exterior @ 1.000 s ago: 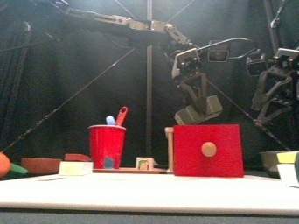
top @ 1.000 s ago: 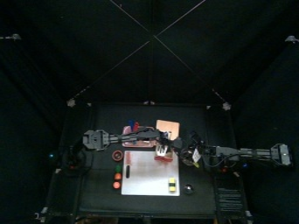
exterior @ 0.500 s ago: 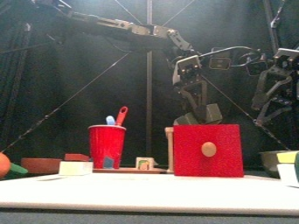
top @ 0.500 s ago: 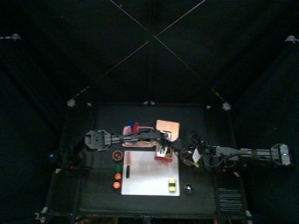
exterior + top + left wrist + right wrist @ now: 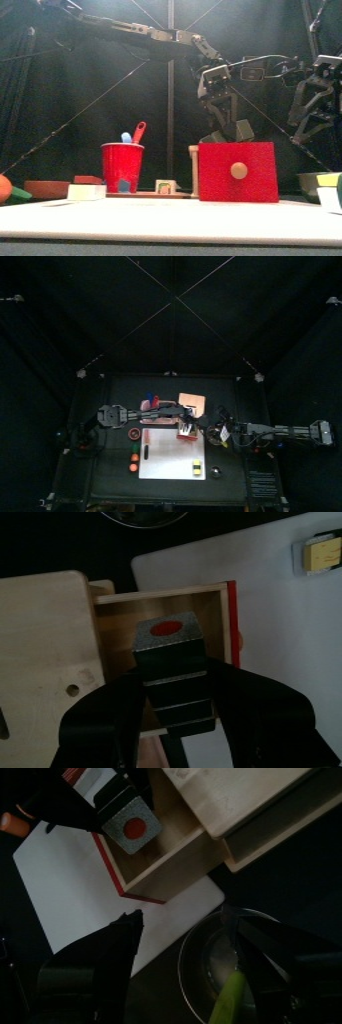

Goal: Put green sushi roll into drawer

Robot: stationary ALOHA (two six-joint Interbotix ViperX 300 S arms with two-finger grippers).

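The drawer (image 5: 158, 604) of the light-wood cabinet (image 5: 47, 642) is pulled out, its red front (image 5: 238, 172) facing the table's front. The green sushi roll (image 5: 168, 632), a dark stubby piece with a red dot on top, is just over the open drawer. My left gripper (image 5: 177, 674) holds it, jaws spread wide on either side of the roll. From the right wrist view the roll (image 5: 134, 826) shows over the drawer between the left fingers. My right gripper (image 5: 181, 918) waits open beside the drawer, over a metal bowl.
A white board (image 5: 171, 456) lies in front of the cabinet (image 5: 190, 404), with a yellow-green piece (image 5: 198, 466) on it and red-orange pieces (image 5: 134, 461) beside it. A red cup (image 5: 122, 165) stands left of the drawer. The metal bowl (image 5: 227, 968) holds a green item.
My left gripper has sunk closer to the drawer with the roll, and its jaws have spread wider. The right arm has stayed where it was.
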